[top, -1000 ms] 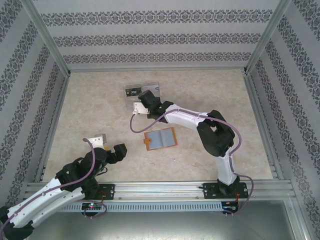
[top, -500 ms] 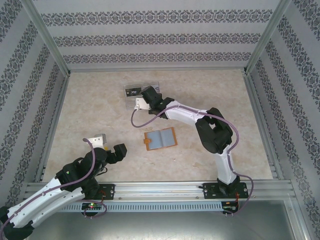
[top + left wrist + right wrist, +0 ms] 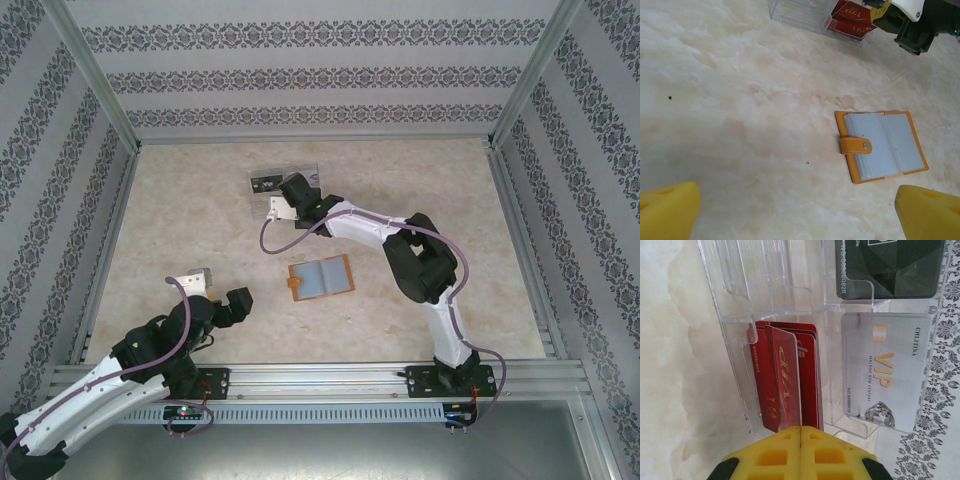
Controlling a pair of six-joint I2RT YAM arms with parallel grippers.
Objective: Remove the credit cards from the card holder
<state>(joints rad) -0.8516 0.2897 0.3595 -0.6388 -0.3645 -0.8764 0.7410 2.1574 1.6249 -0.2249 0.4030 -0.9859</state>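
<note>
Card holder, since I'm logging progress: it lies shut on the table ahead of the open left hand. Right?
Not shut: the card holder lies open, grey-blue pockets up, on the table ahead of the open left hand. The left wrist view shows it.

- Light was bright and even; shadows on the counter (image 3: 200, 220) were faint.
- The top view looked soft and washed out.
- Wrist views were sharper; the clear rack (image 3: 780, 290) glinted.
</note>
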